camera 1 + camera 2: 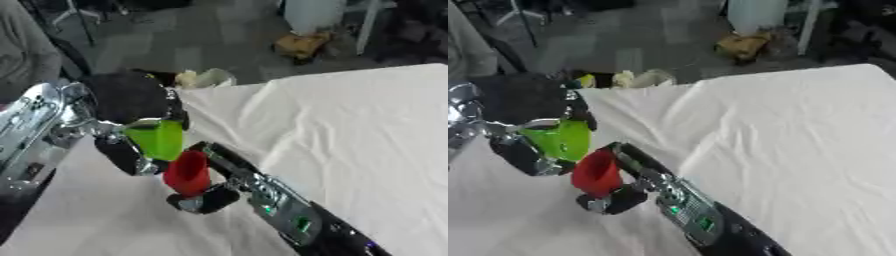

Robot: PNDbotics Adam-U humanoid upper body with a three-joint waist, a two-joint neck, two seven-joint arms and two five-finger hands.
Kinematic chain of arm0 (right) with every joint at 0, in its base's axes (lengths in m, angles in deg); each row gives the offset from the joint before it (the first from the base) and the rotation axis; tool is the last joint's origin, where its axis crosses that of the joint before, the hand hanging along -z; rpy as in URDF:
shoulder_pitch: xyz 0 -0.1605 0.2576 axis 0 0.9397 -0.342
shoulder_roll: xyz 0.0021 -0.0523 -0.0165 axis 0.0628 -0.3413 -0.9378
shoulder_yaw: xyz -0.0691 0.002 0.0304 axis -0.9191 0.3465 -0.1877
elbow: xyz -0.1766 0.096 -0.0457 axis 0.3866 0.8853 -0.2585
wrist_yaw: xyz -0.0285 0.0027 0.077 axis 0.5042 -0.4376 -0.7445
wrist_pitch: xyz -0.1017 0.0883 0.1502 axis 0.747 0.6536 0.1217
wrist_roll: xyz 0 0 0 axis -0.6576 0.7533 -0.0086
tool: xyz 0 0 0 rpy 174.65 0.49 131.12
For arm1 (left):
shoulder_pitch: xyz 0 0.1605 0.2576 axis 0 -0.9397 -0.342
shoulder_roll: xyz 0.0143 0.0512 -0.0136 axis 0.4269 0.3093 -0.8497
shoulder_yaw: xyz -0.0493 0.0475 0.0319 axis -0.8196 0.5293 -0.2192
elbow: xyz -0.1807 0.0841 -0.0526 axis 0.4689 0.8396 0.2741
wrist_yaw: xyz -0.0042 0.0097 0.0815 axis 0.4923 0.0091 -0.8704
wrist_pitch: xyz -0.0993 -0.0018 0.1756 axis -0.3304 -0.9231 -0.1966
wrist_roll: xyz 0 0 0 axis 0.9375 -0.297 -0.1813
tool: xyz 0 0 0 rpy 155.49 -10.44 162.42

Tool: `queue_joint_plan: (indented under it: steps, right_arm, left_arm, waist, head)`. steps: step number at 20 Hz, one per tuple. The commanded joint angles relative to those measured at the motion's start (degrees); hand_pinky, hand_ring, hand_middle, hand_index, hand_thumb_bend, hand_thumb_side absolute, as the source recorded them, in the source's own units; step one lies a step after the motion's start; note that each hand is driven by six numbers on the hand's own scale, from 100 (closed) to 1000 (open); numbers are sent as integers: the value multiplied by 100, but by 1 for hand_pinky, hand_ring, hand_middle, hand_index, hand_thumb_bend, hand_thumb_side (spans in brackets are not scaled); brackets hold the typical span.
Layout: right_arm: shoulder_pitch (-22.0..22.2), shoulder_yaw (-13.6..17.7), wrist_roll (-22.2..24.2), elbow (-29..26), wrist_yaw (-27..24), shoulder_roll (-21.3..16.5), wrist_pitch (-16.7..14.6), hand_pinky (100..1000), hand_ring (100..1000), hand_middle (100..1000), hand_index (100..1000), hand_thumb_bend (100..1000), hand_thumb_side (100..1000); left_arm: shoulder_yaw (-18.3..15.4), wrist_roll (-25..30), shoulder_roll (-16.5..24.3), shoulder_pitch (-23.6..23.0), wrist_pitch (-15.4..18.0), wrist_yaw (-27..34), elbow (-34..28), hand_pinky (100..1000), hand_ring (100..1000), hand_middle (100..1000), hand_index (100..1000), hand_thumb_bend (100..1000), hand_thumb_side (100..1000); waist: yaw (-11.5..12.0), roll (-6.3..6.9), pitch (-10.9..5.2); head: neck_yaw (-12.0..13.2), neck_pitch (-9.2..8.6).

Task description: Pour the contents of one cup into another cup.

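White-cloth surface (pixel 350 130): left hand (pixel 131 100) grips green cup (pixel 157 139), right hand (pixel 210 192) grips red cup (pixel 186 172) at 5 o'clock; tip slow, lips close.

black arms, silver joints, green indicator lights.

Green cup (pixel 158 138) touching tilted red cup (pixel 187 173)

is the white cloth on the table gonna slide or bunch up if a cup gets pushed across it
Probably bunches: the white cloth already lies in loose folds, so it looks soft and unpinned. A pushed cup would likely catch a ridge and tip. Both the green cup and red cup are held in hands, off it.
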Motion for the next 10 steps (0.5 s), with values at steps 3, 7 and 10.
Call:
queue_joint_plan:
  steps: [3, 7, 10]
  right_arm:
    - [-90, 2, -11, -139, -49, -49, 22, 435, 184, 103, 263, 100, 100]
    - [-82, -2, -15, -135, -46, -51, 25, 435, 184, 103, 263, 100, 100]
    - [-72, -4, -17, -126, -43, -54, 27, 435, 184, 103, 263, 100, 100]
  left_arm:
    - [22, 421, 153, 74, 573, -144, -23, 491, 112, 326, 760, 100, 399]
    - [68, 394, 170, 72, 651, -242, 6, 497, 108, 320, 759, 100, 406]
    - [98, 366, 199, 63, 717, -339, 23, 502, 104, 315, 758, 100, 411]
  waist:
    - [-4, 2, -111]
    - [-2, 10, -116]
    - [1, 17, -121]
  head:
    - [10, -17]
    - [9, -10]
    - [3, -4]
